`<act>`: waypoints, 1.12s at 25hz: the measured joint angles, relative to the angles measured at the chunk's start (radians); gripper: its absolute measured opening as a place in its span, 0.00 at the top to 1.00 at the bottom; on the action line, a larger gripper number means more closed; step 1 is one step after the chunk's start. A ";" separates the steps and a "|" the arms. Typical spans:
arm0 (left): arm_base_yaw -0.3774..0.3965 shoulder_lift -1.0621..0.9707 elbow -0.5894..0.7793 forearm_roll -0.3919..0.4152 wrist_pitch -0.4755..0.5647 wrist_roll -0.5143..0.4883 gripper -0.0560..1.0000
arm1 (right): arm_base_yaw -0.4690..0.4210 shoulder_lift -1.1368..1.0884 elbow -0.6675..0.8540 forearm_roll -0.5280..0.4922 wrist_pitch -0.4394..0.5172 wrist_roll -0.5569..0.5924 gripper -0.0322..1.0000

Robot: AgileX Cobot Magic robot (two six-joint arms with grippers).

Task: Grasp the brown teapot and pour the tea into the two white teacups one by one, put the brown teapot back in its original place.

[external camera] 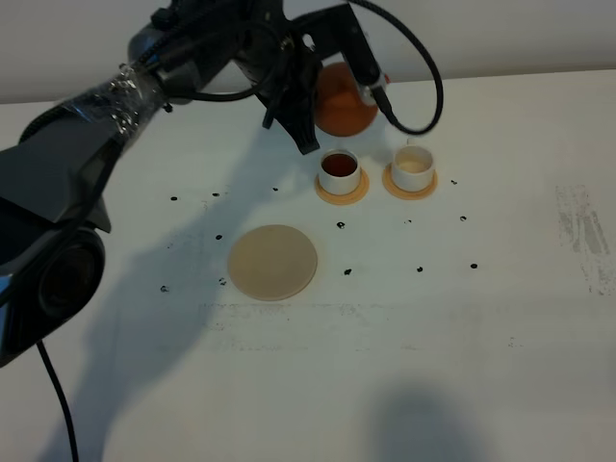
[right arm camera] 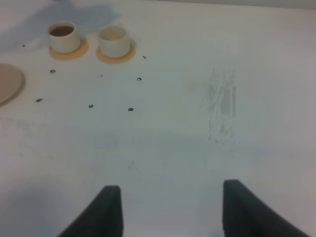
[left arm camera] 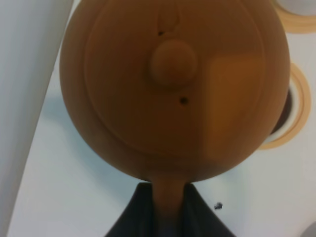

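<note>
My left gripper [external camera: 313,108] is shut on the loop handle of the brown teapot [external camera: 345,104] and holds it in the air just behind the two white teacups. The left wrist view shows the teapot [left arm camera: 173,84] from above, with its knobbed lid and its handle between my black fingers [left arm camera: 133,217]; the spout is hidden. The left teacup [external camera: 339,166] holds dark tea. The right teacup [external camera: 412,164] looks pale inside. Each stands on an orange-tan coaster [external camera: 358,192]. The pale beige disc [external camera: 272,262] lies bare. My right gripper [right arm camera: 170,212] is open and empty, high over the table.
Small dark specks [external camera: 347,271] dot the white table around the disc and cups. A scuffed patch [external camera: 582,231] marks the table's right side. The left arm [external camera: 87,144] stretches in from the left edge. The cups [right arm camera: 62,35] and disc [right arm camera: 7,81] lie far from the right gripper.
</note>
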 joint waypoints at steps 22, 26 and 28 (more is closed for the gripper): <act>-0.063 0.054 -0.002 0.161 -0.123 0.174 0.85 | 0.000 0.000 0.000 0.000 0.000 0.000 0.52; -0.066 0.075 -0.002 0.214 -0.128 0.180 0.85 | 0.000 0.000 0.000 0.000 0.000 0.000 0.52; -0.069 0.075 -0.002 0.233 -0.147 0.182 0.85 | 0.000 0.000 0.000 0.000 0.000 0.000 0.52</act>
